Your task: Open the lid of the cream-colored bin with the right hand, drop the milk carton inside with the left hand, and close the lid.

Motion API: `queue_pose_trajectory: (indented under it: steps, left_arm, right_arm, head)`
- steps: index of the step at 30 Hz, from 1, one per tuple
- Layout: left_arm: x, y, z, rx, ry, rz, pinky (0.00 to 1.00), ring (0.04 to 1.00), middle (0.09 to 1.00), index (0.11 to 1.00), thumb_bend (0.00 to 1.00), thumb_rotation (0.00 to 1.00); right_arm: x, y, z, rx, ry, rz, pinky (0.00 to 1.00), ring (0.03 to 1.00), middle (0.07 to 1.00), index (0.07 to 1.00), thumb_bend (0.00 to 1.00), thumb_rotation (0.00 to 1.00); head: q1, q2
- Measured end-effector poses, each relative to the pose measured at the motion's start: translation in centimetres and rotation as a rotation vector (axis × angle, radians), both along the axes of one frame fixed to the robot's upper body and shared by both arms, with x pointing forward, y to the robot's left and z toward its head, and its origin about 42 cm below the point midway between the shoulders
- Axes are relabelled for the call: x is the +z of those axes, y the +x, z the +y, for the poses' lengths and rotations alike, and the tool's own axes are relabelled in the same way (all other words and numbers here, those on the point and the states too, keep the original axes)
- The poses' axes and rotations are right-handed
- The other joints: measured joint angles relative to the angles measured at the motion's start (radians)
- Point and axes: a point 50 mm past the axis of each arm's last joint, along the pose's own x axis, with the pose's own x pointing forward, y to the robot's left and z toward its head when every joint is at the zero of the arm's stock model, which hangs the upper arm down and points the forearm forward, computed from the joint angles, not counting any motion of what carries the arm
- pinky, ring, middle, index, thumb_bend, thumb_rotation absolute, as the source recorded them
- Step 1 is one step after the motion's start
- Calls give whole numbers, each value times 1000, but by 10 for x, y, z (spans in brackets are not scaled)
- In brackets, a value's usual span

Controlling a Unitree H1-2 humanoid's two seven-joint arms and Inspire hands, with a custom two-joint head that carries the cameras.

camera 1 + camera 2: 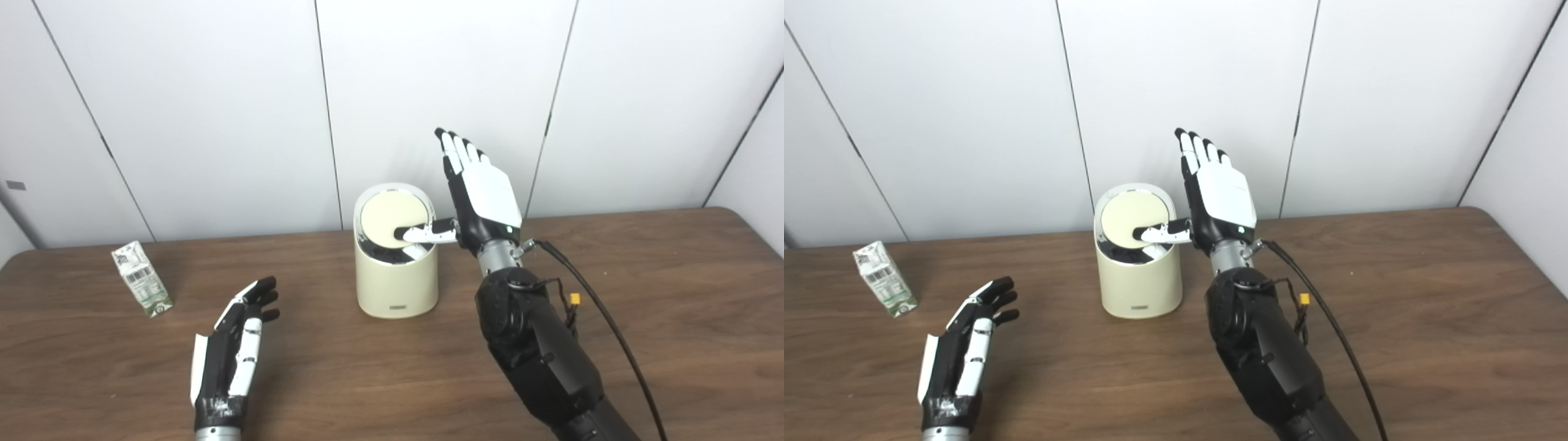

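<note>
Left eye view: the right hand [481, 196], fingers spread and grasping nothing, holds its thumb across the shut bin [397, 257] lid [394, 218]. The carton [141, 278] stands at nine o'clock of the bin; the released left hand [236, 349] waits nearby.

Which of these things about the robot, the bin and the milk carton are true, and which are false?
1. The small green-and-white milk carton stands on the brown wooden table. True.
2. The left hand holds the carton. False: it is open and empty, away from the carton.
3. The right hand has its thumb across the top of the round cream-colored bin. True.
4. The bin's lid is shut flat. True.
5. The carton is inside the bin. False: it is on the table, far left of the bin.
</note>
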Motion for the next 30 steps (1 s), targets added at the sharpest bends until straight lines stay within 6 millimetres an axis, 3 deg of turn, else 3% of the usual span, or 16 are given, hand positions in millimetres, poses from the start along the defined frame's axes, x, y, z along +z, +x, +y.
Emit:
queue_pose_trajectory:
  steps: [6, 8, 17, 23, 25, 30]
  left_arm:
    - [0, 0, 0, 0, 1, 0, 758, 824, 837, 825, 206, 774]
    - [0, 0, 1, -2, 0, 0, 757, 825, 838, 825, 202, 773]
    - [0, 0, 1, -3, 3, -1, 760, 825, 839, 824, 204, 789]
    - [0, 0, 1, -3, 2, -2, 760, 824, 840, 823, 201, 798]
    - [0, 0, 1, -3, 2, -2, 758, 821, 839, 822, 196, 793]
    - [0, 0, 1, -3, -2, 0, 756, 822, 842, 825, 190, 778]
  right_arm:
    - [-16, -7, -10, 2, 56, 64, 988, 1000, 1000, 1000, 787, 811]
    - [-25, -11, -13, -1, 68, 91, 979, 1000, 1000, 1000, 786, 884]
    - [-31, -12, -19, 6, 114, 113, 978, 1000, 1000, 1000, 810, 993]
    - [-35, -24, -30, 20, 192, 106, 967, 1000, 1000, 1000, 829, 998]
    - [-36, -34, -34, 38, 244, 95, 945, 1000, 1000, 1000, 783, 996]
    - [-52, -65, -45, 106, 378, 51, 855, 948, 967, 955, 381, 958]
  head:
    - [-3, 2]
    - [-3, 2]
    - [-2, -5]
    - [-2, -5]
    - [5, 0]
    - [8, 2]
